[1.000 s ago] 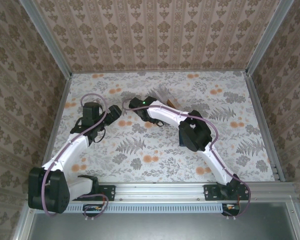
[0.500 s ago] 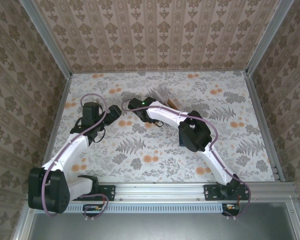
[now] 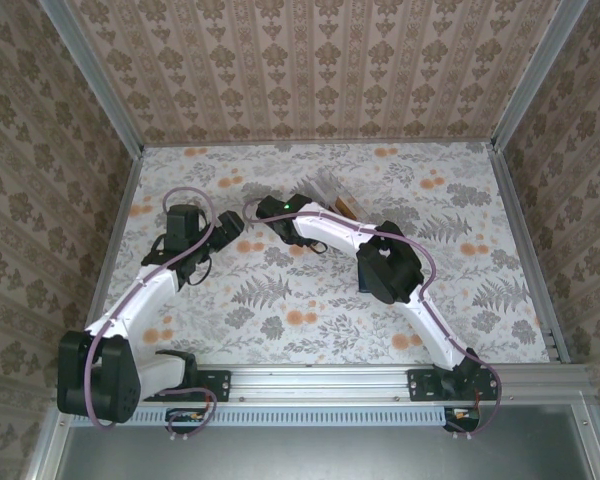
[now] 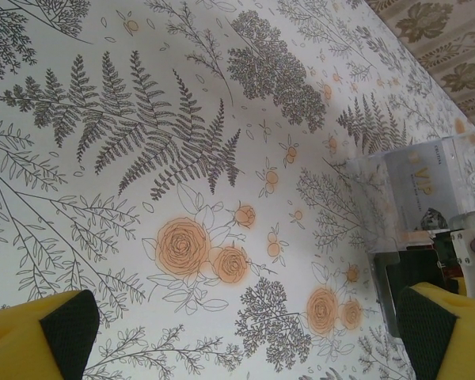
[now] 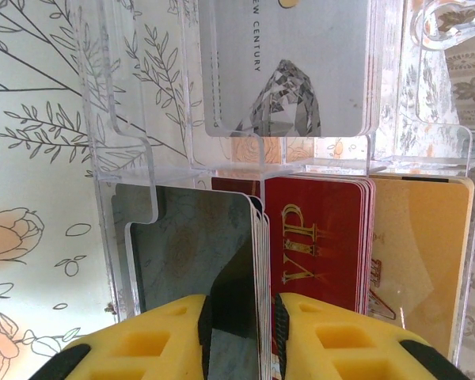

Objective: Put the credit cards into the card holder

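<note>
The credit cards point(image 5: 332, 261) are seen standing in the clear plastic box point(image 5: 127, 158), which is set toward the far middle of the table point(image 3: 280, 330). In the right wrist view three lots are lined up side by side in the near compartments: dark grey cards point(image 5: 190, 261) on the left, red cards point(image 5: 317, 229) lettered VIP in the middle, an orange-tan card point(image 5: 419, 253) on the right. Their long axes are pointed up the frame, away from the camera, with the rounded short edges at the far end. A pale grey card point(image 5: 293, 71) is lodged in the compartment beyond. The right jaws are set narrow astride the right edge of the dark grey cards; whether that edge is pinched cannot be told. The left jaws are spread wide over bare table with nothing between them, and the box is seen near the yellow finger point(image 4: 435, 324) at the right of that view.
</note>
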Robot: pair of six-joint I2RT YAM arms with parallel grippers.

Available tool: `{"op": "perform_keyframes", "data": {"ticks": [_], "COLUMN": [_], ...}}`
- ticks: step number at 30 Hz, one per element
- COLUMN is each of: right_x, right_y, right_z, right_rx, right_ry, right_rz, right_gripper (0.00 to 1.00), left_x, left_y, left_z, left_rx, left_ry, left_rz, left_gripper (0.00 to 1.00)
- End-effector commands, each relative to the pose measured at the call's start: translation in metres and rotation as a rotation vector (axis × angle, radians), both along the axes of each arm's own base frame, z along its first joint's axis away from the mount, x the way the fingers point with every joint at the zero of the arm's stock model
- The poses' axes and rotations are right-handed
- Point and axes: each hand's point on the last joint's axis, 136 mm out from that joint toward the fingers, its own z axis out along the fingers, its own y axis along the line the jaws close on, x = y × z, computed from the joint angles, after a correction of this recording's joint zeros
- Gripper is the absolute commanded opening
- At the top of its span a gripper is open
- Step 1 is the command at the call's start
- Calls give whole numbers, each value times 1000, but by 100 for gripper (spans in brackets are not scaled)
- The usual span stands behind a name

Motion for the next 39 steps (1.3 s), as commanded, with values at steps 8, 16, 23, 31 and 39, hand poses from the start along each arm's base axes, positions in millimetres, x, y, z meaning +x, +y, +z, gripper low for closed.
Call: {"op": "perform_keyframes", "data": {"ticks": [8,16,23,31,39], "right_x": [3,2,2,4,7], "right_y": [-6,-3,2,-1,-2], "right_z": [20,9,-6,-12,2], "right_rx": [-37,-29,-13,-46,-45], "right_ry": [-49,-21,17,11,-30], "right_rz": [9,22,35,34,31], "right_gripper": [32,36,41,41,33], "left_x": [3,3,5,5,6], "left_y": [-1,-1,-1,-2,-2], "left_z": [1,-2,-2,-4,-3], "left_rx": [-10,-10,-8,-7,-9], "left_ry": [9,15,17,25,24], "left_rz": [-1,1,1,-3,-4], "left_gripper": [100,100,100,100,100]}}
